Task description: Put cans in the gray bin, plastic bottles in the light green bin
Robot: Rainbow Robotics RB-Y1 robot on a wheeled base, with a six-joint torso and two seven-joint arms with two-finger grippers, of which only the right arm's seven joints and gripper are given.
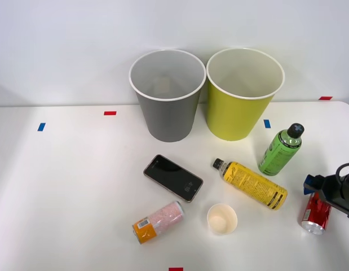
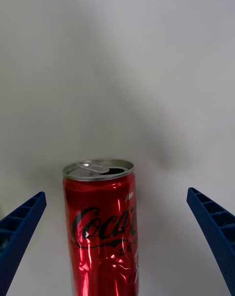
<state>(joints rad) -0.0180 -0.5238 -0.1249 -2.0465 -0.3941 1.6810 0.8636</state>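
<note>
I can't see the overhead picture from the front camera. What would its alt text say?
A white table holds a gray bin and a light green bin side by side at the back. In front lie a phone, pink can, paper cup and yellow bottle; a green bottle stands. The right gripper hovers over a red can.

At the front view's right edge, the right gripper (image 1: 319,189) is cut off and covers the red can's (image 1: 316,215) upper end. In the wrist view, the can's base runs past the frame's bottom edge.

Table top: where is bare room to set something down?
The table's left part, from the blue tape to the phone, is bare. Crowded on the right: yellow bottle, green bottle, paper cup, red can.
</note>
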